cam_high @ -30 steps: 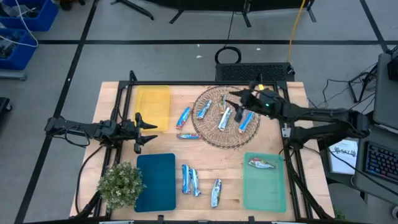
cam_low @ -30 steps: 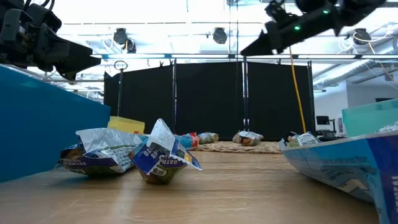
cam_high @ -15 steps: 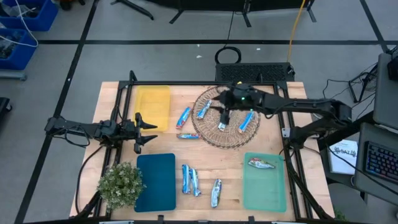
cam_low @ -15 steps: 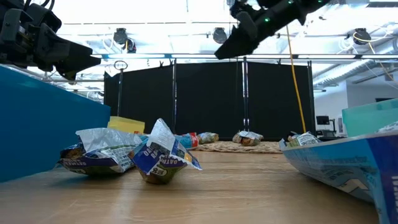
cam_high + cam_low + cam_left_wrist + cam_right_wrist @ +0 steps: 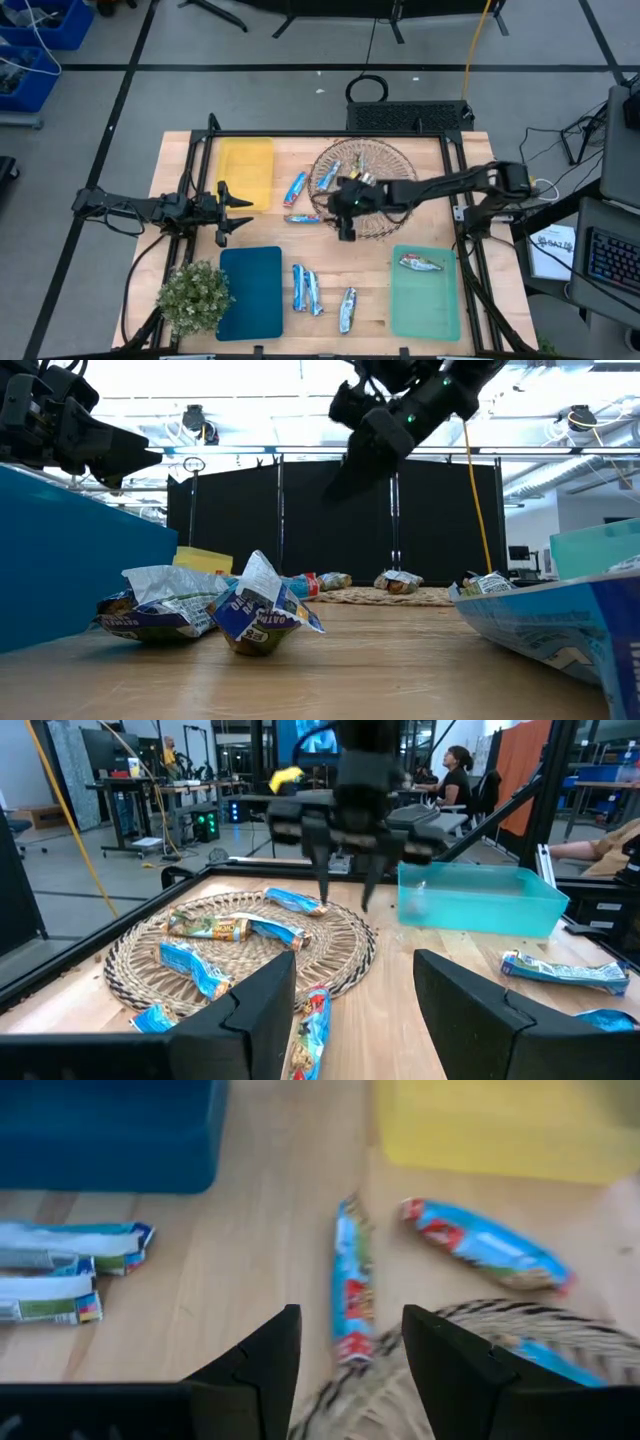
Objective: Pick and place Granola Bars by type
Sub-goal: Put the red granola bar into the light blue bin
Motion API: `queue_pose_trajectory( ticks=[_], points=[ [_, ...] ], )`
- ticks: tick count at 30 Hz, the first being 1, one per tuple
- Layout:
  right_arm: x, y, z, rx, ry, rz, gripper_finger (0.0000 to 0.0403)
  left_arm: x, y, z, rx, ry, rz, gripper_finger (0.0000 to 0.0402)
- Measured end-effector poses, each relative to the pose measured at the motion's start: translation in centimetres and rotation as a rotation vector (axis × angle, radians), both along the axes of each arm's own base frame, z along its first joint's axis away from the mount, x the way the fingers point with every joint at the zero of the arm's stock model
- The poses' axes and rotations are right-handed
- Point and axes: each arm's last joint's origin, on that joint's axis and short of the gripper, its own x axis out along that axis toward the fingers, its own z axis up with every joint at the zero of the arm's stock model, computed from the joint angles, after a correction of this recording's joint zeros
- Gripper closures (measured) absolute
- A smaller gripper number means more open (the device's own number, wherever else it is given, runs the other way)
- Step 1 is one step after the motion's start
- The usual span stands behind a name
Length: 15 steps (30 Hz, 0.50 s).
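Granola Bars are lying scattered for sorting: several in the wicker basket, two just beside its rim, three between the teal mat and green mat, one already on the green mat. The right claw is hanging open and empty over the basket's near rim, seemingly lining up on the bar lying below it. The left claw is waiting open beside the yellow mat, above the surface.

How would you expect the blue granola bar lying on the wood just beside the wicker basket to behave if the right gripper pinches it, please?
The blue bar looks long, thin and flat on the table, so it is probably light and unlikely to roll. Its glossy wrapper may slip or crinkle between the fingers of the open right gripper. Lying against the wicker basket rim, it could slide rather than lift.
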Motion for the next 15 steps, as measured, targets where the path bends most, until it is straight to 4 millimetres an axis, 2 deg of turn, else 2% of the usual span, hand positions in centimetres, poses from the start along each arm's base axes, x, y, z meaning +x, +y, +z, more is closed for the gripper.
queue_pose_trajectory(
  ticks=[7, 15],
  points=[
    [1.6, 0.6, -3.3, 0.03, 0.027, 0.026, 0.0236, 0.0, 0.0, 0.0, 0.0, 0.0, 0.0, 0.0192],
    [1.9, -1.3, -5.3, 0.032, 0.075, -0.026, 0.0236, 0.0, 0.0, 0.0, 0.0, 0.0, 0.0, 0.0192]
  ],
)
